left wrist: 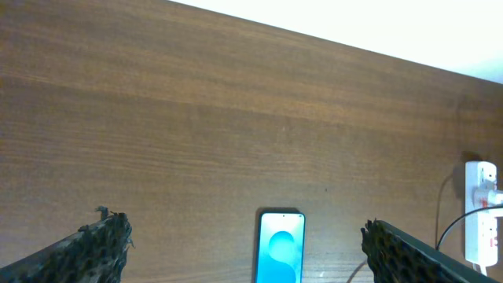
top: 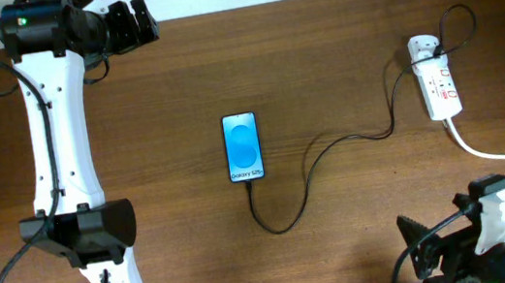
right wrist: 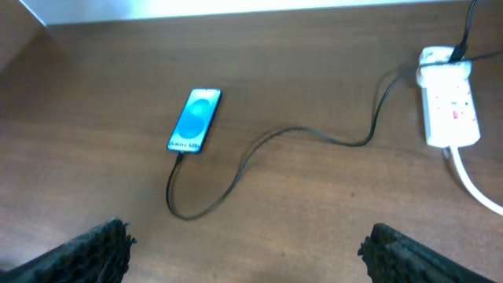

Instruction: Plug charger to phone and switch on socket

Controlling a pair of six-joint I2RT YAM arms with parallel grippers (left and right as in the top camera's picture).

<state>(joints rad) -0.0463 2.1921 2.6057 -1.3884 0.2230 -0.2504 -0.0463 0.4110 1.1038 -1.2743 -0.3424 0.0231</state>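
my left gripper (left wrist: 244, 232) and right gripper (right wrist: 247, 234) gape wide; thin black charger cable (top: 350, 136) links blue-screened phone (top: 243, 148) to white power strip (top: 438, 88).

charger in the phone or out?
In. The charger cable's black tip ends right at the bottom edge of the phone in the overhead and right wrist views, no gap visible.

A robotics lab bench — robot arms (top: 58, 138) at a wood-grain table (top: 318, 45), plain white wall (left wrist: 409, 23) behind.
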